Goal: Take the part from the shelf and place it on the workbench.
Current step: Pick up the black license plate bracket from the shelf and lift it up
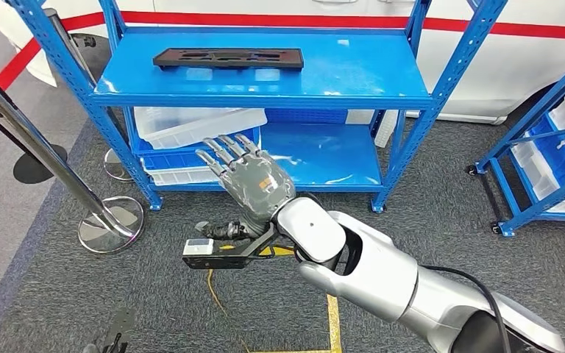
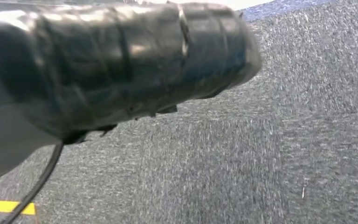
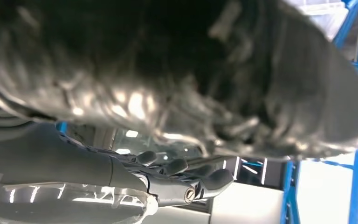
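The part (image 1: 228, 57) is a long flat black piece with cut-outs, lying on the top board of the blue shelf (image 1: 353, 73) towards its left side. My right hand (image 1: 246, 176) is raised in front of the shelf's lower level, below and nearer than the part, apart from it. Its fingers are spread and it holds nothing. In the right wrist view the dark fingers (image 3: 182, 172) reach out straight under a blurred thick thumb. A dark bit of my left hand (image 1: 114, 332) shows at the picture's lower edge, low over the carpet; its blurred cover (image 2: 112, 60) hides how the fingers lie.
White bins (image 1: 191, 125) and a blue bin (image 1: 173, 158) sit on the shelf's lower board. Chrome barrier posts (image 1: 44, 162) with round bases stand to the left. A second blue rack (image 1: 552, 169) with white trays stands at the right. Yellow tape (image 1: 332, 316) marks the grey carpet.
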{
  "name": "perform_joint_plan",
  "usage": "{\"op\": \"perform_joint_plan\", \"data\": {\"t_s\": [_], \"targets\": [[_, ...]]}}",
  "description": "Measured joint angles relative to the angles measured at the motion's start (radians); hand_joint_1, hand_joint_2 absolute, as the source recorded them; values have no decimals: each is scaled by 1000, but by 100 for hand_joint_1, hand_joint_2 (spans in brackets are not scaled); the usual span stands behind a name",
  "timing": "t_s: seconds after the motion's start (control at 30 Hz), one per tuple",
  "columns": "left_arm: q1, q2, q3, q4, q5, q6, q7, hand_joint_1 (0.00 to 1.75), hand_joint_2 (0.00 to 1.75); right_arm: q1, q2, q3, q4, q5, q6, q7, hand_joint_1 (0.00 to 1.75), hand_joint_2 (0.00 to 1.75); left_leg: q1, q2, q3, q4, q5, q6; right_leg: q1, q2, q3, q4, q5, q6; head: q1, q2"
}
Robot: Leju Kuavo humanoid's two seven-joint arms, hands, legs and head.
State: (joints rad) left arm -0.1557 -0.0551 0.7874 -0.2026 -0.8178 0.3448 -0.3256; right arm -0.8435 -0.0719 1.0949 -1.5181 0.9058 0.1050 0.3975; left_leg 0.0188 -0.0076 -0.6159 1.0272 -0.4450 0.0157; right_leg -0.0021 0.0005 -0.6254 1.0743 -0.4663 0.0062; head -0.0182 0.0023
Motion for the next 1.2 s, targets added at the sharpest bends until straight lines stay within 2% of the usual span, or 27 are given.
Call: {"op": "perform_joint_plan", "data": {"t_s": [0.03, 0.1, 0.13, 0.17, 0.2, 0.27, 0.3, 0.33, 0.43, 0.5, 0.53, 0.6, 0.63, 0.67, 0.7, 0.77, 0.83, 0.93, 1.0, 1.07, 1.13, 1.17, 1.2], "targets": [[0, 0, 0, 0, 0, 0, 0, 0, 0, 1, -2, 0, -2, 3, 0, 0, 0, 0, 0, 0, 1, -3, 1, 4, -1, 0, -20, 45, -26, 4, 1, 0], [0, 0, 0, 0, 0, 0, -1, 0, 0, 6, -5, 0, -3, 9, 0, 0, 0, 0, -2, 0, 2, -3, 2, 9, -1, 0, -78, 170, -81, 6, 4, 0], [0, 1, 0, 0, 0, -1, -1, 0, 0, 11, -7, 0, -3, 13, 0, 0, 0, 0, -3, 0, 2, -3, 2, 10, -1, 0, -100, 215, -91, 6, 4, 0], [1, 1, 1, 0, 0, -1, -1, 0, 0, 15, -9, 0, -3, 18, 0, 0, 0, 0, -4, -1, 2, -2, 2, 11, -1, 0, -106, 225, -82, 4, 4, 0], [1, 2, 1, 0, -1, -1, -1, 0, 0, 17, -11, 0, -3, 23, 1, 0, 0, 0, -5, -2, 3, -2, 1, 11, -1, 0, -93, 196, -55, 1, 4, 0], [1, 2, 2, 0, -2, -2, -1, 0, 0, 18, -13, 0, -5, 37, 2, -1, 0, 0, -7, -4, 5, -1, -1, 10, 1, 2, -35, 73, 7, -9, 3, 0], [0, 2, 2, 0, -2, -2, -1, 0, 0, 18, -13, 0, -7, 44, 2, -2, 0, 0, -8, -5, 4, 0, -1, 8, 3, 2, -8, 16, 23, -14, 3, 0], [-1, 2, 2, 0, -2, -2, -1, 0, 0, 18, -14, 0, -9, 49, 2, -2, 0, 0, -9, -5, 3, 0, -1, 4, 6, 3, 9, -19, 29, -17, 3, 0], [-1, 2, 2, 1, -2, -3, -1, 0, 0, 20, -17, 0, -11, 62, 2, -3, 0, 0, -8, -6, -1, -2, 1, -9, 7, 3, 19, -41, 27, -24, 2, 0], [-1, 1, 2, 1, -3, -2, -2, 0, 0, 21, -18, 0, -11, 77, 2, -3, 0, 0, -7, -3, -14, 29, -20, -18, 1, 1, 28, -52, 31, -34, 0, 0], [-1, 1, 2, 2, -3, -1, -3, 0, 0, 21, -18, 0, -11, 88, 2, -3, 0, 0, -6, -2, -35, 71, -42, -23, -1, -1, 32, -57, 32, -38, -1, 0], [-1, 2, 2, 2, -3, 0, -4, 0, 0, 26, -18, 0, -11, 108, 2, -3, 0, 0, -4, -1, -97, 193, -91, -31, -1, -2, 34, -57, 30, -43, -3, 0], [0, 2, 2, 2, -2, 0, -4, 0, 0, 30, -18, 0, -10, 113, 2, -3, 0, 0, -3, 0, -125, 240, -101, -34, 0, -2, 34, -55, 28, -44, -3, 0], [1, 3, 2, 2, -2, 0, -4, 0, 0, 34, -18, 0, -10, 117, 2, -3, 0, 0, -2, 0, -139, 256, -94, -36, 0, -2, 35, -53, 25, -44, -3, 0], [2, 3, 2, 2, -2, 0, -4, 0, 0, 36, -18, 0, -10, 119, 2, -3, 0, 0, -1, 0, -134, 236, -70, -37, -1, -2, 36, -50, 22, -43, -4, 0], [0, 3, 2, 2, -2, 0, -4, 0, 0, 37, -18, 0, -10, 121, 2, -3, 0, 0, 1, 3, -82, 118, -2, -36, -1, -1, 40, -43, 11, -38, -3, 0], [-3, 4, 2, 3, -2, -1, -4, 0, 0, 36, -18, 0, -11, 124, 2, -1, 0, 0, -2, 4, -35, 23, 21, -29, 1, -1, 41, -37, 2, -28, -4, 0], [-3, 4, 2, 4, -7, -7, 5, 0, 0, 35, -18, 0, -11, 131, 2, 1, 0, 0, -5, 2, -21, 1, 11, -8, 5, -1, 46, -35, -1, -12, -3, 0], [0, 5, 2, 5, -19, -12, 19, 0, 0, 34, -18, 0, -11, 133, 3, 2, 0, 0, -2, 0, -6, -5, 6, 3, 3, -1, 39, -4, -14, -2, -1, 0], [6, 8, 2, 6, -32, -19, 33, 0, 0, 36, -19, 0, -11, 133, 5, 2, 0, 0, -2, 0, 7, -9, 1, 12, 0, -1, -10, 89, -51, 6, 1, 0], [17, 17, 2, 7, -45, -29, 62, 0, 0, 47, -23, 0, -11, 133, 11, 2, 0, 0, -2, 1, 16, -9, -8, 17, -2, -1, -83, 201, -85, 9, 2, 0], [24, 23, 2, 8, -54, -35, 85, 0, 0, 54, -27, 0, -11, 134, 15, 3, 0, 0, -3, 0, 22, -8, -14, 18, -2, -1, -108, 225, -81, 9, 2, 0], [30, 30, 2, 8, -64, -43, 110, 0, 0, 62, -32, 0, -11, 135, 18, 3, 0, 0, -3, 0, 30, -8, -21, 18, -2, -1, -116, 216, -60, 8, 2, 0]]}}
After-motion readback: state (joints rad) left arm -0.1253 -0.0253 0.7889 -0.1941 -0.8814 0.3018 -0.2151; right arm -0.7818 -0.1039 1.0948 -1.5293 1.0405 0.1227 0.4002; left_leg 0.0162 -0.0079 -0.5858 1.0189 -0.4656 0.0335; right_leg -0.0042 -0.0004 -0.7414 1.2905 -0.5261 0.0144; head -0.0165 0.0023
